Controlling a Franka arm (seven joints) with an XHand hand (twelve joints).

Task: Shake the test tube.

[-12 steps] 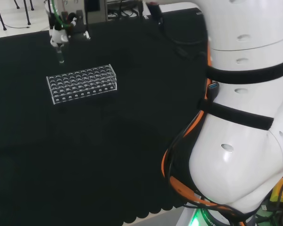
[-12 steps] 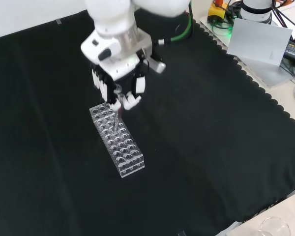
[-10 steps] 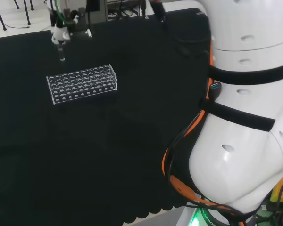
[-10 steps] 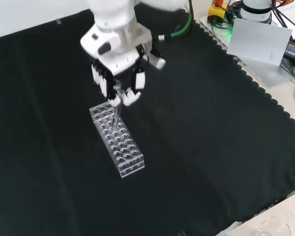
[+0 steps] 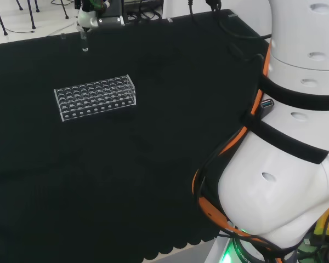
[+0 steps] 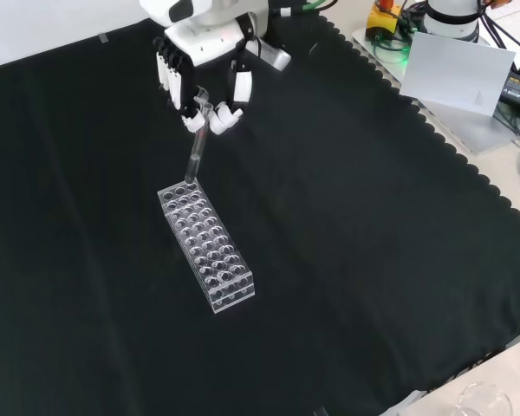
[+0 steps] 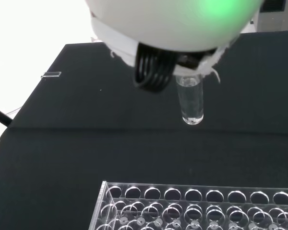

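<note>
Head view: I see the hand (image 5: 90, 12) at the far edge of the cloth (image 5: 126, 175), at the view's top left, with the tube (image 5: 85, 43) hanging below it. The rack (image 5: 96, 97) lies nearer the camera, well apart from the tube. The arm's white links (image 5: 296, 137) stand at the right.

Front view: the hand (image 6: 204, 74) comes in from the top, its fingers (image 6: 228, 102) curled round the upper end of the tube (image 6: 193, 160). The tube is clear and hangs nearly upright, slightly tilted. Its lower end shows just at the rack's (image 6: 206, 247) far end; I cannot tell whether it touches the rack. A grey box (image 6: 455, 87) sits off the cloth at the upper right.

Wrist view: I see the tube (image 7: 190, 103) reaching out from under the blurred white hand (image 7: 173, 28), its rounded end clear of the rack (image 7: 197, 208), with black cloth between them. The rack's visible holes are empty.
</note>
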